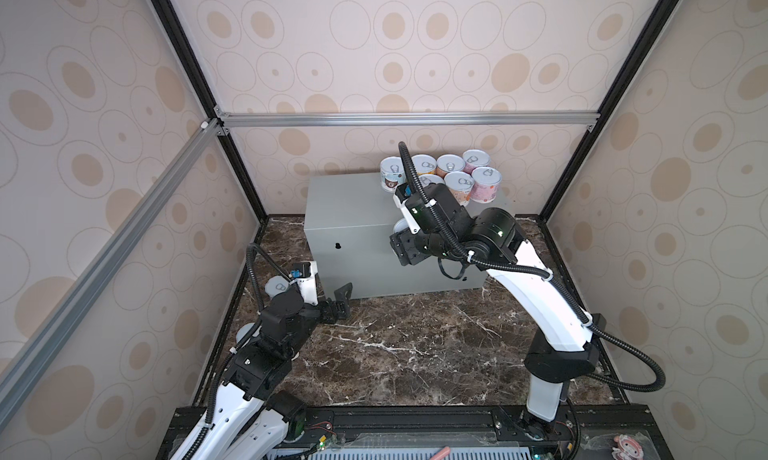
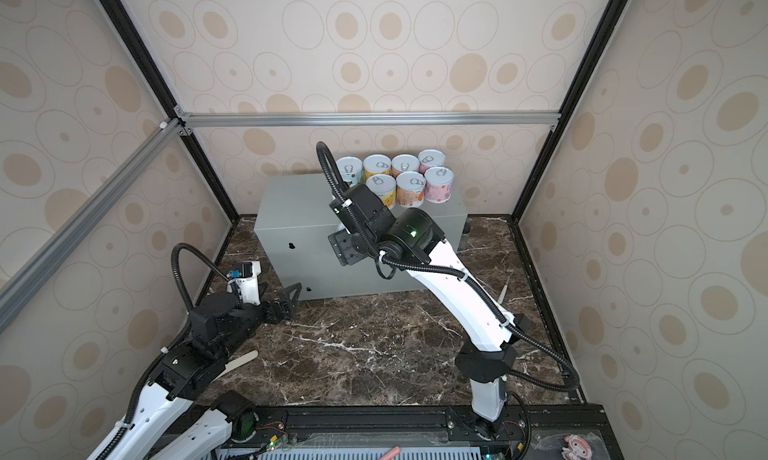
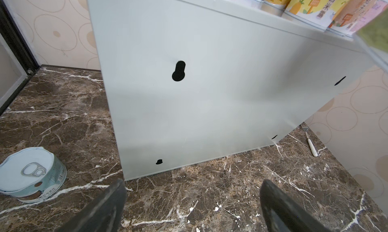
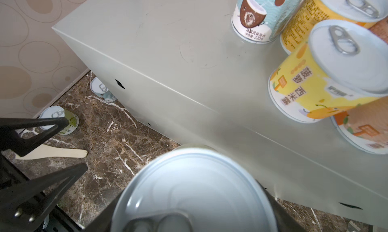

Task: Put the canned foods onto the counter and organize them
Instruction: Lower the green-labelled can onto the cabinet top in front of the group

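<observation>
- Seven canned foods [image 2: 410,185] are seen packed together on the counter [image 2: 299,200], at its far right corner.
- An eighth tin [image 4: 195,184] is clamped in the right gripper [image 4: 195,210], at the counter's front edge.
- Wide open and empty, the left gripper [image 3: 192,201] is held high over the marble floor [image 3: 210,195].

Both top views look steeply down from overhead, both wrist cameras sit close, all sharing the pale grey rectangular metal box [image 1: 345,204].

The counter [image 1: 353,200] top is bare on its left half; canned foods [image 1: 451,164] crowd its far right corner. The marble floor [image 1: 415,345] before the counter lies open in the middle.
</observation>
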You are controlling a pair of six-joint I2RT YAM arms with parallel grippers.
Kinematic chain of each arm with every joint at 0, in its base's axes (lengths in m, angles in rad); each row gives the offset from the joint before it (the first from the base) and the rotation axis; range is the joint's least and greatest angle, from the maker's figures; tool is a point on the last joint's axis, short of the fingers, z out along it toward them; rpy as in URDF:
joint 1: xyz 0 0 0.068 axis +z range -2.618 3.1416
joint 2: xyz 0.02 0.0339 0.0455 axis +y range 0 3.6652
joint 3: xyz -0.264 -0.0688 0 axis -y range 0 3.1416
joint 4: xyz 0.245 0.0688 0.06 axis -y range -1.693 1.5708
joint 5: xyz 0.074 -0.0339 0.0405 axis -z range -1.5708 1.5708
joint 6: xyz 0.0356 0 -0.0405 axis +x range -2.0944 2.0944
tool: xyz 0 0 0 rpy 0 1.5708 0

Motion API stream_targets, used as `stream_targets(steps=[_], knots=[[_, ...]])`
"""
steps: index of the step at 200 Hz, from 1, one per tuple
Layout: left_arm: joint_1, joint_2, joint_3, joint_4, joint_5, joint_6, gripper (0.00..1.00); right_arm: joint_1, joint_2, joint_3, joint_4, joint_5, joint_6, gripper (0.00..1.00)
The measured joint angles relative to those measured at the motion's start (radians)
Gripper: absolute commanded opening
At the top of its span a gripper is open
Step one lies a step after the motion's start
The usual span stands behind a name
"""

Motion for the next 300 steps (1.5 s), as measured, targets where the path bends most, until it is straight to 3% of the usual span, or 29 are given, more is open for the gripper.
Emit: stream_targets(steps=[81,198,300], knots=[[0.000,0.005,0.011,-0.001,0.001,0.002,0.99,-0.034,0.065,0.014,0.129,0.018,-0.022,0.63],[0.000,0.088,0.156,-0.020,0.054,0.061,0.99,-0.111,0.098,0.021,0.240,-0.004,-0.025,0.63],[0.000,0.126,0.172,-0.027,0.069,0.071,0.99,-0.122,0.140,0.044,0.309,-0.008,-0.026,0.84]])
